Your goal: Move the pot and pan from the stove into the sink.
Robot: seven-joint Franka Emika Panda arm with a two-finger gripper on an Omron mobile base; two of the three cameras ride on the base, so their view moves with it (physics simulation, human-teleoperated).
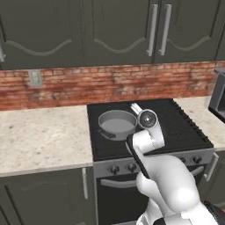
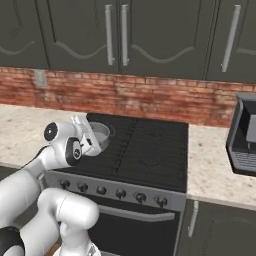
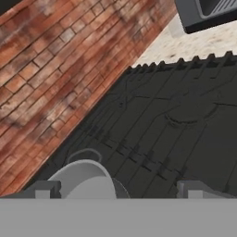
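The grey pot (image 1: 116, 123) stands on the left side of the black stove (image 1: 180, 127), its light inside showing. In the right base view the pot (image 2: 102, 134) is partly covered by my hand. My gripper (image 1: 135, 107) hovers just right of the pot's rim, above the grates. In the hand view the gripper (image 3: 118, 190) is open, with nothing between its fingertips (image 3: 44, 189); the pot (image 3: 85, 179) lies at the lower left, and the stove (image 3: 176, 115) stretches ahead. The pan and the sink are out of view.
A brick wall (image 1: 110, 83) runs behind the stove under dark cabinets (image 1: 118, 30). Beige counter (image 1: 41, 136) lies left of the stove. A dark appliance (image 2: 244, 135) sits on the counter to the right. Black knobs (image 2: 120, 193) line the stove front.
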